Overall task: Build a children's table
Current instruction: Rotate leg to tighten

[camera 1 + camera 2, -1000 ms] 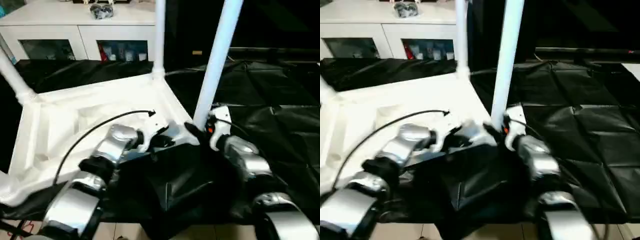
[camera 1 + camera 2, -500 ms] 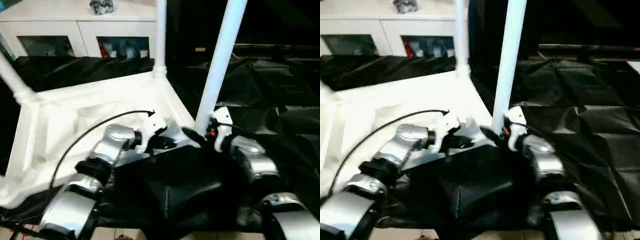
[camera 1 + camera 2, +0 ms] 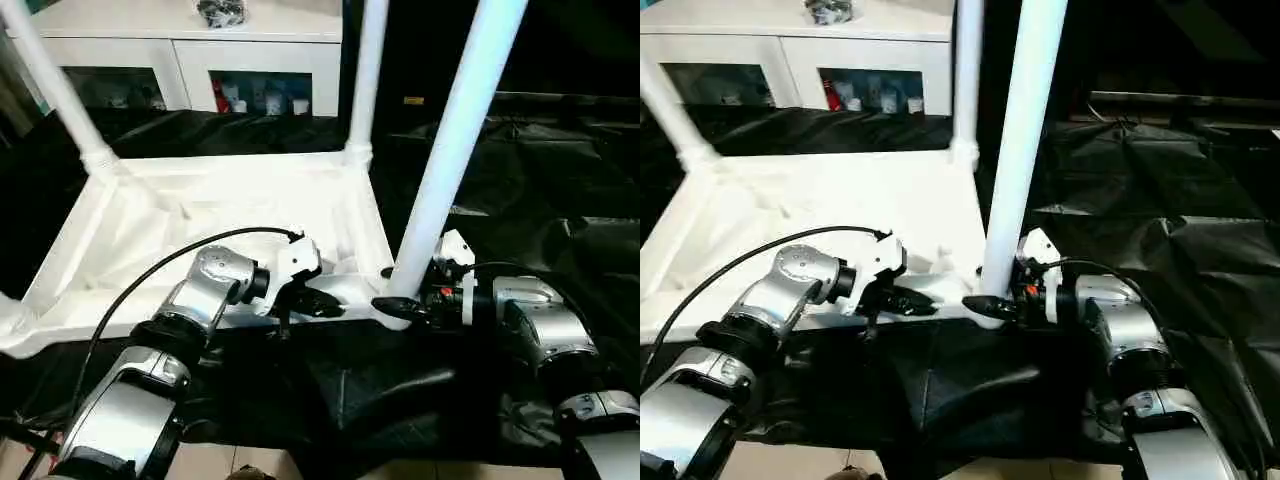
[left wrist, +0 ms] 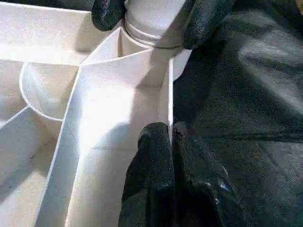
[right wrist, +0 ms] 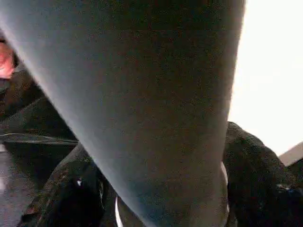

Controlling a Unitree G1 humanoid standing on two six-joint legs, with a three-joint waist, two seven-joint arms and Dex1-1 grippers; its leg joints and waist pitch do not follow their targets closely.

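At near corner socket — right claw (image 3: pixel 392 302) around leg (image 3: pixel 455 150).

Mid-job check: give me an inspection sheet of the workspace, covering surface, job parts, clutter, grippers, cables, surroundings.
Surface: black sheet, creased, under the work.
Job's things: table top lies underside up; near leg stands in its corner socket; two far legs stand in theirs.
Clutter: nothing seen on the sheet.
Grippers: left gripper pinches the top's rim wall near the socket; right gripper has a finger on each side of the near leg's base.
Cables: black cable arcs over the left forearm.
Surroundings: white cabinet with glass doors behind, a dark bundle on it.
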